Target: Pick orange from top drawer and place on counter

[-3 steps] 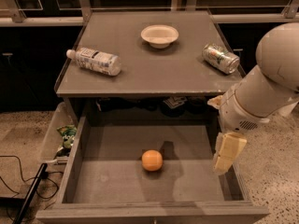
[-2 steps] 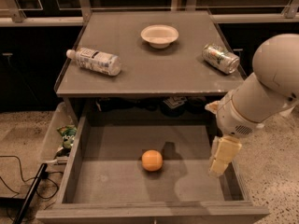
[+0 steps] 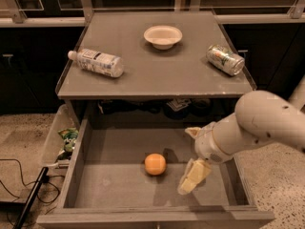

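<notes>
Camera view: the orange (image 3: 155, 164) is seen on the top drawer (image 3: 119, 187) floor, near and left of the tool (image 3: 194, 176), which is open and empty.

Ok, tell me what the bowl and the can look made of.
Bowl: matte white, probably paper or plastic; no glare. Can: likely metal; its side glints. The gripper hangs over the drawer, near the orange.
</notes>
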### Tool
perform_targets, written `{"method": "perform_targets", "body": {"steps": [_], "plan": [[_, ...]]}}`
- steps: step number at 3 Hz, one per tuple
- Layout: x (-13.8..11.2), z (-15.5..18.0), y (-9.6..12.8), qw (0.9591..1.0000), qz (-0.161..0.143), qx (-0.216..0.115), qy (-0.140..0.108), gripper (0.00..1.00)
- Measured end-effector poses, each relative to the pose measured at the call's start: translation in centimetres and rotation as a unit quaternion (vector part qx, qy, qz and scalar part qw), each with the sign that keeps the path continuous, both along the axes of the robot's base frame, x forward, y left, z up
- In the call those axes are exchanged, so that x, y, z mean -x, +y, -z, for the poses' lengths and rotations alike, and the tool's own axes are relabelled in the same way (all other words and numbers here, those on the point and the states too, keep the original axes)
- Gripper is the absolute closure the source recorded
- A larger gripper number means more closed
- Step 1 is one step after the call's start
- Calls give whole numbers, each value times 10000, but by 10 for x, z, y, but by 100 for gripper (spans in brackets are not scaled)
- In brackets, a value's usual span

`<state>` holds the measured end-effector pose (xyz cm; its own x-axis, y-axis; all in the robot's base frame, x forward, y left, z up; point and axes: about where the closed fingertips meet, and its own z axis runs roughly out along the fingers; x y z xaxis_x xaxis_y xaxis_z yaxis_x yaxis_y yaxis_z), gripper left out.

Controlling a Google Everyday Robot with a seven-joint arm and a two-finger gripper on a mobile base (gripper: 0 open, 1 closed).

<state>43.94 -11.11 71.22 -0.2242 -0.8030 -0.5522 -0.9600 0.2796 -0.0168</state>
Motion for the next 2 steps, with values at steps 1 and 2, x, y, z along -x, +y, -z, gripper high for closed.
{"method": "perform_targets", "body": {"steps": [1, 2], "plan": [[-16, 19, 26, 9982, 129, -476, -353, 0], [-28, 40, 53, 9961, 70, -528, -705, 0]]}}
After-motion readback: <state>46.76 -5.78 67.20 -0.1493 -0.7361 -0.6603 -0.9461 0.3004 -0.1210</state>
